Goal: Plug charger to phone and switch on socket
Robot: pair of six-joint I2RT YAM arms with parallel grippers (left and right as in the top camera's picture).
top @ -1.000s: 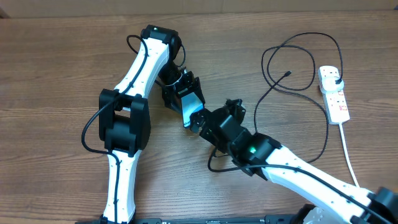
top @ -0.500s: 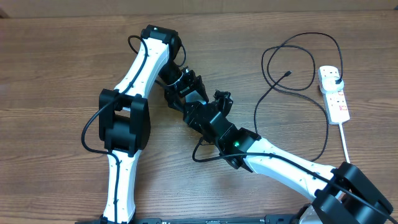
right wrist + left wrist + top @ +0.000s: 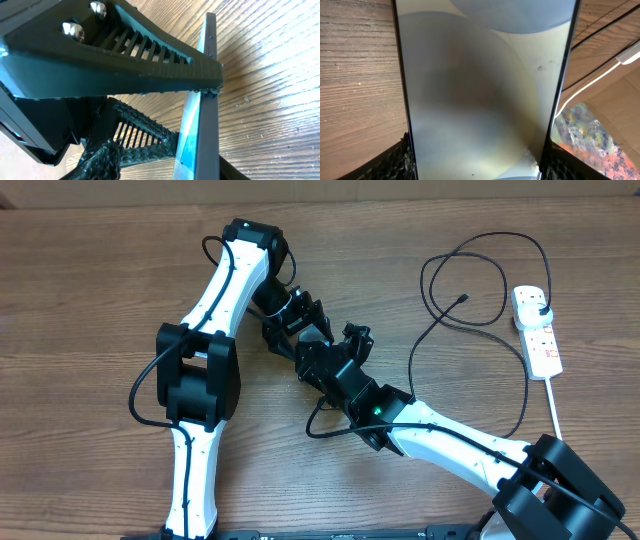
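Observation:
The phone (image 3: 480, 90) fills the left wrist view, and my left gripper (image 3: 477, 162) is shut on its two long edges. In the overhead view the left gripper (image 3: 298, 320) and right gripper (image 3: 318, 358) meet and hide most of the phone. The right wrist view has the phone (image 3: 202, 100) edge-on between the jaws of my right gripper (image 3: 170, 167); a gap shows beside the left pad (image 3: 100, 160). The charger (image 3: 470, 245) loops on the table at the right, its tip (image 3: 463, 299) lying loose. The socket (image 3: 537, 330) lies far right with the black plug (image 3: 538, 304) in it.
The socket's white cord (image 3: 560, 420) runs down toward the front right edge. A black ribbed finger (image 3: 130, 60) of the left gripper crosses the right wrist view. The right arm (image 3: 450, 445) stretches across the table's front right.
My right gripper has moved up and left onto the phone and its jaws have narrowed around it. The phone's blue screen now barely shows from overhead. The left gripper has kept its hold.

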